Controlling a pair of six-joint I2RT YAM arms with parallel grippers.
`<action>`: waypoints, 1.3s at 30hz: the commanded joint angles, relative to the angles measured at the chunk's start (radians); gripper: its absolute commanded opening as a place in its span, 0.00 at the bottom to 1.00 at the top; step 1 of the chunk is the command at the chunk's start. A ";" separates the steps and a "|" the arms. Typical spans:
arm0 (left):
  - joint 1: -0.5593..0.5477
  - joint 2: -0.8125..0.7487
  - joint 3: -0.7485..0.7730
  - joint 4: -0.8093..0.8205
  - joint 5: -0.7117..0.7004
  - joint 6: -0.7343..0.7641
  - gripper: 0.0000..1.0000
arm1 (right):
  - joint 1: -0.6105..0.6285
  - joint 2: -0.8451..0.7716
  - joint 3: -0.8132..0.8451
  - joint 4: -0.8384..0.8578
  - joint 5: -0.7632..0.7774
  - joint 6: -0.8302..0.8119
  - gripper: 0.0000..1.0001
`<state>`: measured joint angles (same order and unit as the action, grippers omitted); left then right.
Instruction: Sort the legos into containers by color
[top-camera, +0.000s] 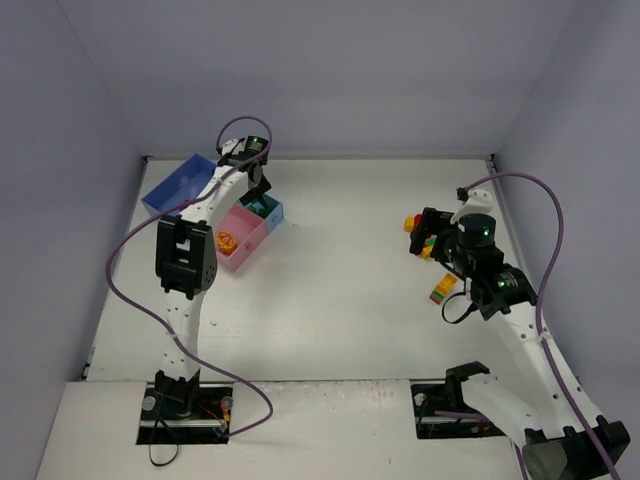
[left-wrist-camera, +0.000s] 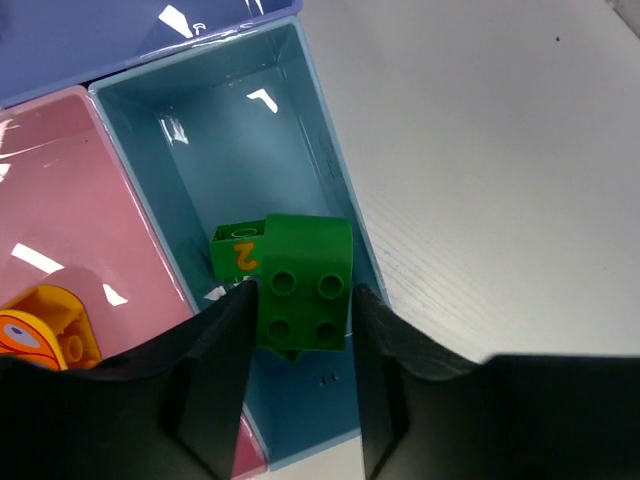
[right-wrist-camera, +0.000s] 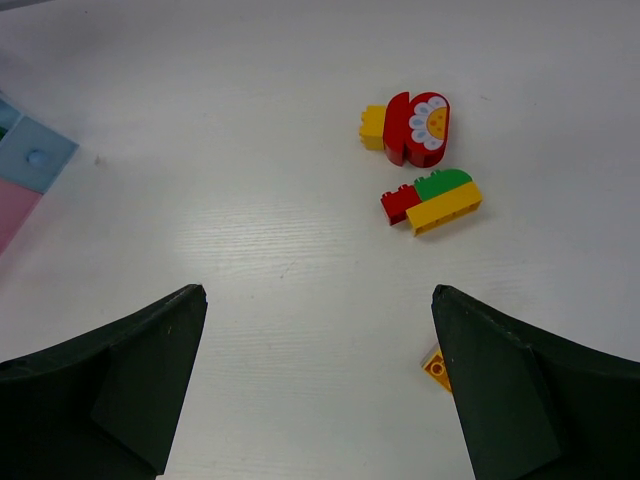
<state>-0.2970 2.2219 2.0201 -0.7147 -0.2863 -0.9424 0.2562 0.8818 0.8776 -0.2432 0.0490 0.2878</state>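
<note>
Looking at the far-left corner of the table (top-camera: 330, 290), the tray (top-camera: 180, 185) is found there: glossy moulded plastic, split into a blue compartment (left-wrist-camera: 90, 40), a pink compartment (left-wrist-camera: 60, 190) and a teal compartment (left-wrist-camera: 235, 130). The left gripper (left-wrist-camera: 303, 300) is parked right over the teal compartment, and a green brick (left-wrist-camera: 305, 265) is framed snugly between its dark fingers (left-wrist-camera: 215, 390). That brick is a stubby two-by-two, tipped at an angle, with its four round studs turned up at the wrist camera, so no real long axis can be picked out. Whether it's pinched or let go can't be told, since the fingers are seen right at both its sides. A second green brick (left-wrist-camera: 238, 255), printed with an orange "2", is laid in the teal compartment touching the first one. An orange curved brick (left-wrist-camera: 45, 335) is seen in the pink compartment.

Over by the right edge of the table, the right gripper (right-wrist-camera: 320, 390) is spread wide with nothing in it. Beyond it a red rounded piece (right-wrist-camera: 420, 128) with a white flower print is laid flat, with a yellow brick (right-wrist-camera: 373, 127) clipped to one side. Near that is a red-green-yellow stack (right-wrist-camera: 432, 200), its long yellow bar angled across the wrist view. A small orange piece (right-wrist-camera: 437, 367) is half hidden just beside that gripper.
</note>
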 joint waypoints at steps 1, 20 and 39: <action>0.012 -0.068 0.054 0.007 0.002 -0.019 0.38 | 0.000 0.012 0.001 0.062 0.046 0.014 0.92; -0.091 -0.345 -0.090 0.135 0.067 0.256 0.59 | -0.084 0.192 0.017 -0.111 0.325 0.282 0.80; -0.286 -0.778 -0.707 0.340 0.286 0.415 0.60 | -0.179 0.419 -0.092 -0.128 0.250 0.531 0.74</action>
<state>-0.5797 1.5436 1.3231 -0.4717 -0.0319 -0.5507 0.0841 1.2976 0.7834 -0.3782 0.2829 0.7666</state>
